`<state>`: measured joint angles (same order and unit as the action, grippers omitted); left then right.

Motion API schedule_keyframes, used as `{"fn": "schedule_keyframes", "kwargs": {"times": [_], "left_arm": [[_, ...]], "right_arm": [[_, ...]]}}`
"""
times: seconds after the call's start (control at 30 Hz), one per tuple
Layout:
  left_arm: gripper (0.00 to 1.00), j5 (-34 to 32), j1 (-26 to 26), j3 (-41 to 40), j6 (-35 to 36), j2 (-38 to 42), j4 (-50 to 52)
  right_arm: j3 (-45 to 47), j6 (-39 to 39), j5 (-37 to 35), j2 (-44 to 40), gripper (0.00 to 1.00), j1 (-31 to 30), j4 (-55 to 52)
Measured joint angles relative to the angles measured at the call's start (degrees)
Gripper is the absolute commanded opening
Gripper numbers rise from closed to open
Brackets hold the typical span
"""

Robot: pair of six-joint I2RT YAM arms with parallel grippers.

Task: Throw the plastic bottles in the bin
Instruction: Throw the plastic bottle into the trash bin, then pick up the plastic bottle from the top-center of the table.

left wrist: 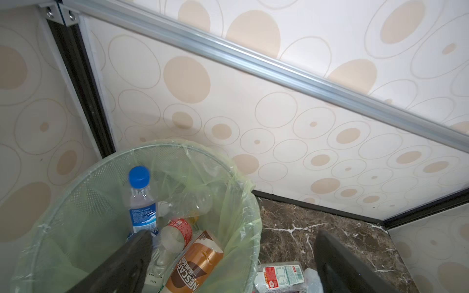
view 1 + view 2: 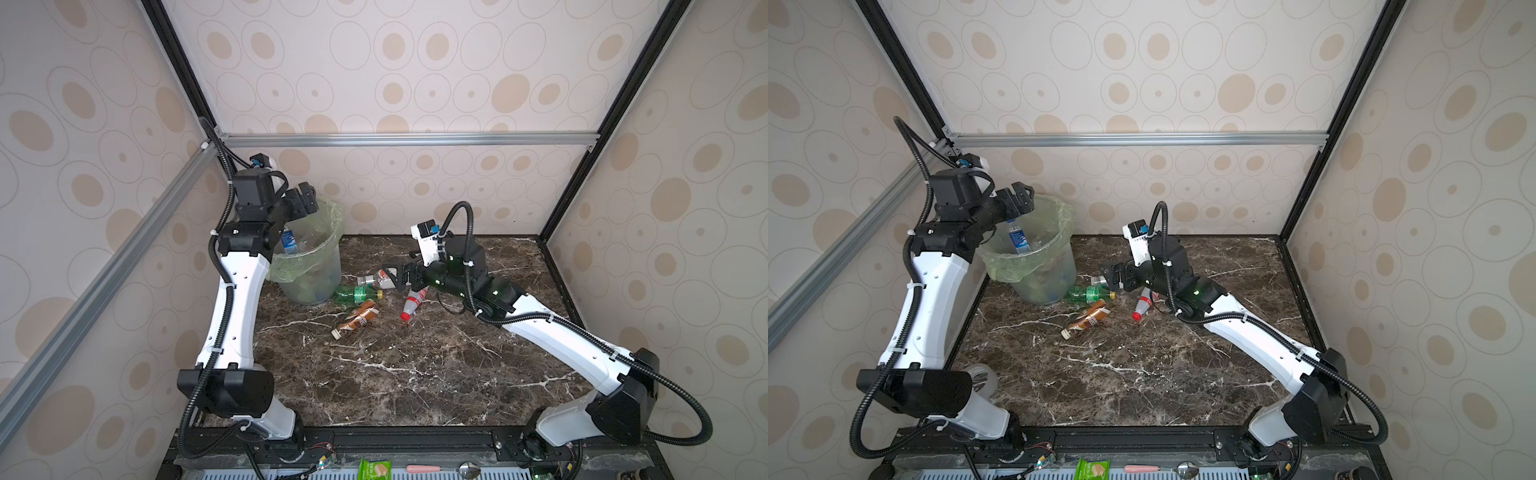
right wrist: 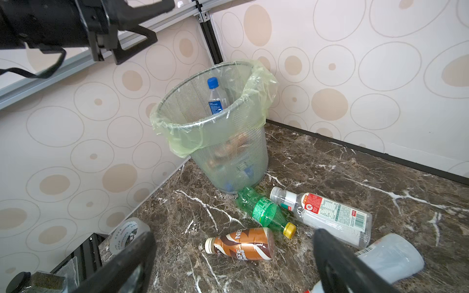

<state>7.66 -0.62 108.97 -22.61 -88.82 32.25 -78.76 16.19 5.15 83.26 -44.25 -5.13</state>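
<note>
The bin (image 3: 228, 162) stands in the far left corner and holds several plastic bottles, among them an upright blue-capped one (image 1: 142, 203) and a brown one (image 1: 198, 261). My left gripper (image 2: 305, 199) hangs open and empty over the bin's rim (image 1: 76, 192). On the table beside the bin lie a green bottle (image 3: 264, 211), a brown bottle (image 3: 241, 244), a clear red-and-white labelled bottle (image 3: 324, 211) and a red-capped bottle (image 2: 413, 303). My right gripper (image 2: 392, 276) is open high above these, with nothing in it.
A roll of tape (image 2: 984, 378) sits near the table's left edge beside the left arm. Patterned walls close in the back and both sides. A green packet (image 2: 375, 469) and a spoon (image 2: 440, 468) lie below the front rail.
</note>
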Motion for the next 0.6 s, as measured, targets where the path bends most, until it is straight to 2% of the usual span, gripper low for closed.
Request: {"fn": "schedule_keyframes", "kwargs": {"times": [0.3, 0.6], "left_arm": [[0.99, 1.4, -2.5, -4.0, -1.1, 1.5, -3.1], [0.99, 3.7, -12.8, -10.3, -2.9, 0.9, -7.5]], "right_arm": [[0.0, 0.2, -2.9, 0.1, 0.99, 0.0, -0.4], [4.0, 6.3, -9.6, 1.4, 0.99, 3.8, -2.7]]}}
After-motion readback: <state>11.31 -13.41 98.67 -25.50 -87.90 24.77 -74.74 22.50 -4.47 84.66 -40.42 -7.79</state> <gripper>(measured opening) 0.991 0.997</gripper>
